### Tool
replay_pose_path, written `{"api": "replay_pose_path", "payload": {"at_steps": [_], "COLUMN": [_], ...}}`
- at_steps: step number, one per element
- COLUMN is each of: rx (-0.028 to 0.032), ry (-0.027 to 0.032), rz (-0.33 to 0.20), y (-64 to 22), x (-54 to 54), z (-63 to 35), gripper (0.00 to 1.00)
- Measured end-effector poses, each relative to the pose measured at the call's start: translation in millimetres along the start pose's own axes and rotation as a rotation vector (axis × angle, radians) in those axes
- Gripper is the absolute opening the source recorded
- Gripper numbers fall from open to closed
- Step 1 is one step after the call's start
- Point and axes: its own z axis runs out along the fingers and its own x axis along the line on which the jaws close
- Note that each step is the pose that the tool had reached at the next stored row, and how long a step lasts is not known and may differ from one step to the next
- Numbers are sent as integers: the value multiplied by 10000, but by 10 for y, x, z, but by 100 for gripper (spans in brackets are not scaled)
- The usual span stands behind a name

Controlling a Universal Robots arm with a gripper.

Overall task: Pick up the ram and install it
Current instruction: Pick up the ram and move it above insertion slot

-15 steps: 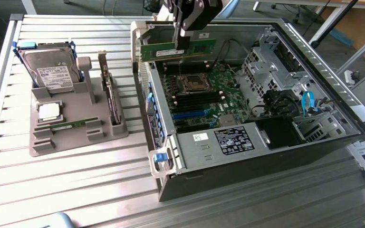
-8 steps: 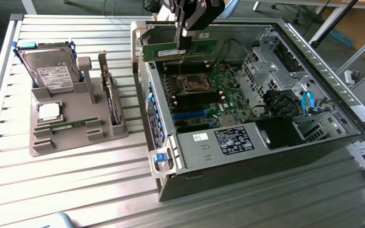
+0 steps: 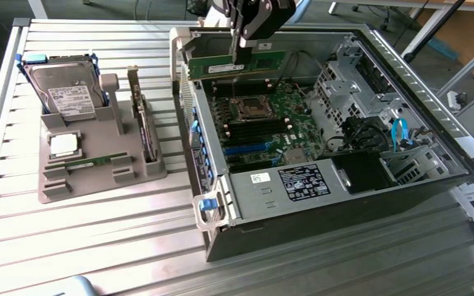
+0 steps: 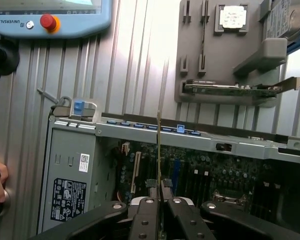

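A slatted metal desk carries the open computer case. The tool is clamped on the ram, above the motherboard, toward the case's twelve o'clock in the exterior view. Pickup done; not yet seated.

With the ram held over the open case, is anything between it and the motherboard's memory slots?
Nothing visible does. The gripper holds the ram above the open case, and the memory slots on the motherboard lie bare below, with no cable or card lying across them.
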Motion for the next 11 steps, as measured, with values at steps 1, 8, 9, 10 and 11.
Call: {"api": "replay_pose_path", "payload": {"at_steps": [1,8,9,10,11], "rx": [0,-1,-1,-1,-1], "ry": [0,5,6,6,6], "rz": [1,1,1,0,0], "y": [-4,-44,-49,-55,-60], "x": [1,6,7,7,8], "z": [0,0,-1,-1,-1], "gripper": [13,13,13,13,13]}}
